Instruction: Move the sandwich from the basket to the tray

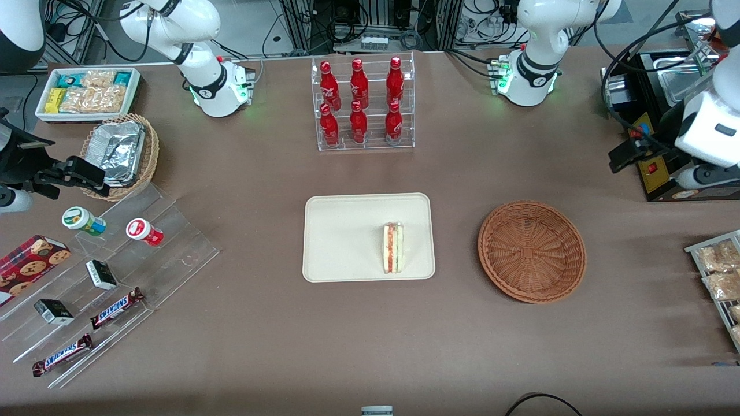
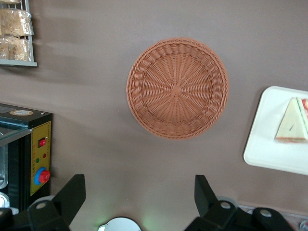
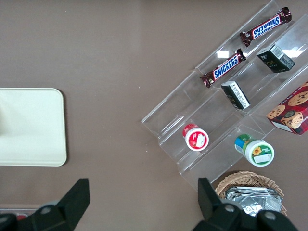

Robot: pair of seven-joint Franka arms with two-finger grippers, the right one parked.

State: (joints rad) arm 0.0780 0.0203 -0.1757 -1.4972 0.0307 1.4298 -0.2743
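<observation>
Front view showing small triangular white-bread sandwich w/ red & green filling (image 1: 393, 248) lying on flat rectangular cream-white tray w/ rounded corners (image 1: 341, 237), on the tray's half nearer the basket, filling edge facing up. Sitting beside the tray, toward working arm's end of brown worktop (image 1: 260, 323): round shallow reddish-brown woven wicker basket (image 1: 532, 251), holding nothing, apart from tray w/ a strip of bare worktop between.

Left wrist view looking down on same basket (image 2: 177, 88) from well above; tray corner (image 2: 269, 154) & sandwich wedge (image 2: 291, 128) showing beside it. Black two-finger gripper (image 2: 139, 195) hanging high over worktop, near the basket but not over it, fingers (image 2: 72, 192) spread wide apart, grasping nothing, touching nothing.

Also in front view: clear acrylic rack w/ six red bottles (image 1: 363, 104) standing farther from camera than tray; clear stepped acrylic display w/ Snickers bars & small boxes (image 1: 110, 289) toward parked arm's end; lighter tan wicker basket w/ foil container (image 1: 121, 153) just above that.
</observation>
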